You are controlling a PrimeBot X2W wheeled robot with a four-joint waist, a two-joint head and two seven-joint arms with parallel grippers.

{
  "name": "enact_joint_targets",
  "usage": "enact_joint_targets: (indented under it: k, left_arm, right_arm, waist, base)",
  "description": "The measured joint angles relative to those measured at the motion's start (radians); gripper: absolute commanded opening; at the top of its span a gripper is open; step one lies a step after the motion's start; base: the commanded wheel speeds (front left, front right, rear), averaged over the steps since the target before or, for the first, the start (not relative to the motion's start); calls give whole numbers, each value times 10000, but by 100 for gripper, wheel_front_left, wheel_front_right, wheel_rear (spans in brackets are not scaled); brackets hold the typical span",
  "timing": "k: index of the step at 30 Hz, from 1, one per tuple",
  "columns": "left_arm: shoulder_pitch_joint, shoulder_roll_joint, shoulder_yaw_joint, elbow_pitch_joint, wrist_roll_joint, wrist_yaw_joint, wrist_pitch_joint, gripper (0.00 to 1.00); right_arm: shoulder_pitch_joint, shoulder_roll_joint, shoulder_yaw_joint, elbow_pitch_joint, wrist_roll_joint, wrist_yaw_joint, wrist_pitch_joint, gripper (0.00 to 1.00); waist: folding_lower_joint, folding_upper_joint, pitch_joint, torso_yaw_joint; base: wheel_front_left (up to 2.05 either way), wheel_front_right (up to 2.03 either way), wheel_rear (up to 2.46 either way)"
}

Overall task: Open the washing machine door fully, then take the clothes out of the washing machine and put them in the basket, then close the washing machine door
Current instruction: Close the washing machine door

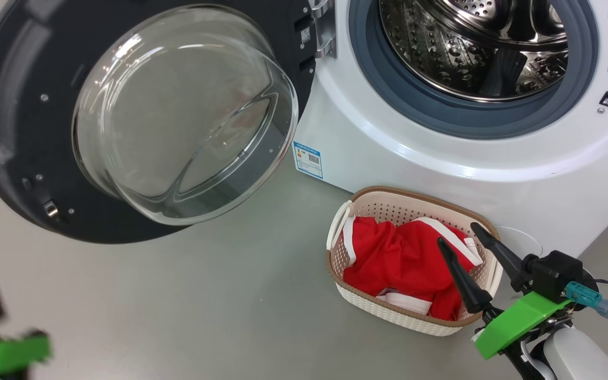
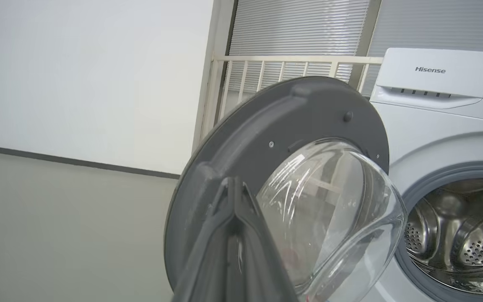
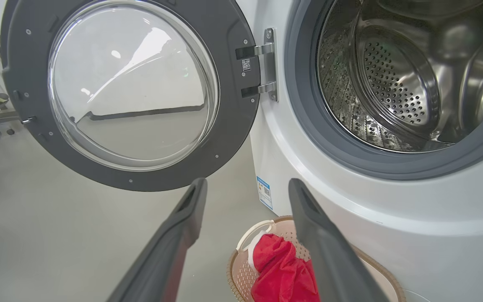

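One basket of clothes, right jaws apart above it, left jaws together facing open door

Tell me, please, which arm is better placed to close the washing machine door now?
Left, probably: the left fingers, pressed together, point at the free edge of the open washing machine door, while the right fingers hover apart near the basket holding the clothes.
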Motion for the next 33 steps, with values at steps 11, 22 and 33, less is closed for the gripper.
enact_joint_targets:
  k: [11, 22, 33]
  left_arm:
    - [-3703, 3219, 132, 1848, -3889, -69, 228, 0]
    - [-7049, 4851, -491, 6527, -8052, -69, 4102, 0]
    - [-8126, 5526, -1277, 8736, -9070, -69, 7110, 0]
  right_arm:
    - [35, -54, -119, -105, -12, 0, 0, 100]
    - [29, -136, -56, -107, -44, 0, 0, 100]
    - [-607, -378, 305, -94, -107, 0, 0, 100]
  waist:
    - [-1, 0, 212, -67]
    - [0, 0, 577, -311]
    - [0, 0, 1232, -670]
  base:
    - [0, 0, 0]
    - [0, 0, 0]
    - [0, 0, 0]
